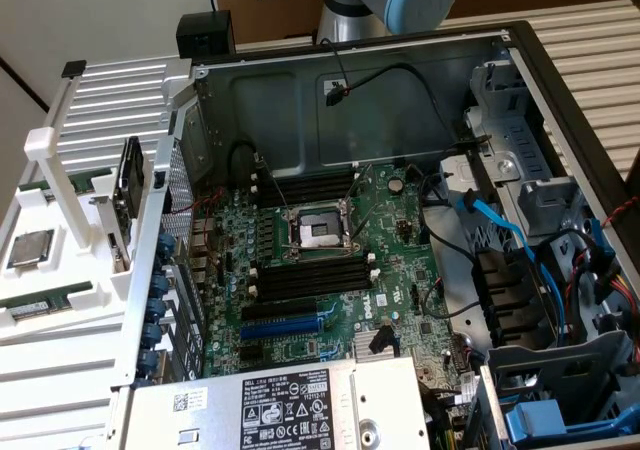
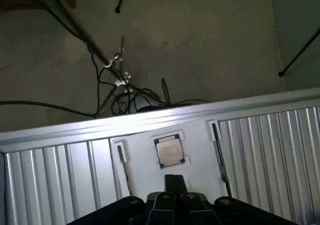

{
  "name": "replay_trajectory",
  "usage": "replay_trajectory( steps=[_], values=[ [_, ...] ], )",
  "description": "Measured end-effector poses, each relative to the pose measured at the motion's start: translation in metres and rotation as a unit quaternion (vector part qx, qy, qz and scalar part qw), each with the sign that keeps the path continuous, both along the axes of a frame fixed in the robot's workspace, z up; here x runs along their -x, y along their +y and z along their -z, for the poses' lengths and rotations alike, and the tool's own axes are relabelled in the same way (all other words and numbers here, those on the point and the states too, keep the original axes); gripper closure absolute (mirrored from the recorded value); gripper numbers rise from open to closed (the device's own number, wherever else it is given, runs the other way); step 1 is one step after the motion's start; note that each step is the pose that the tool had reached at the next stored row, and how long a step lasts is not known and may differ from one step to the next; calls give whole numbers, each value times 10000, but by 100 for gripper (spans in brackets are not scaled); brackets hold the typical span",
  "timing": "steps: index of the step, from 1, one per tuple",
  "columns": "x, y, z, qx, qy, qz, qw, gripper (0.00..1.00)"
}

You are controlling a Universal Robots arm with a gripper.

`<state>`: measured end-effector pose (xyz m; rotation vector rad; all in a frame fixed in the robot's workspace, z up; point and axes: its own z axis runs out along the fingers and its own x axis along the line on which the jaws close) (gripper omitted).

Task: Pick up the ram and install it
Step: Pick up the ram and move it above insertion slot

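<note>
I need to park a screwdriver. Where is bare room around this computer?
Bare: the ribbed surface beyond the case wall at the exterior view's upper right, and the ribbed panel next to the white tray. Inside, cables and motherboard crowd everything.

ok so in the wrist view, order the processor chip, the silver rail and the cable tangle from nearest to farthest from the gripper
1. the processor chip, on the white tray just ahead of the shut gripper
2. the silver rail, along the tray's edge beyond the chip
3. the cable tangle, down on the floor past the rail
</note>
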<state>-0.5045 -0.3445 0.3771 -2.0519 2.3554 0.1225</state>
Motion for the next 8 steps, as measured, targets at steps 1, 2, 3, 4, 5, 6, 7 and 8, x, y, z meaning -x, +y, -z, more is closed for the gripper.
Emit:
replay_trajectory(
  steps=[1, 2, 3, 4, 5, 6, 7, 8],
  values=[
    [0, 0, 0, 0, 0, -88, 10000, 90],
    [0, 0, 0, 0, 0, -180, 9998, 90],
    [0, 1, 0, 0, 3, -253, 9997, 90],
    [0, 1, -1, 0, 3, -264, 9997, 90],
    [0, 1, -1, 0, 3, -265, 9996, 90],
    [0, 1, -1, 0, 3, -265, 9996, 90],
    [0, 1, -1, 0, 3, -265, 9996, 90],
    [0, 1, 0, 0, 3, -265, 9996, 90]
  ],
)
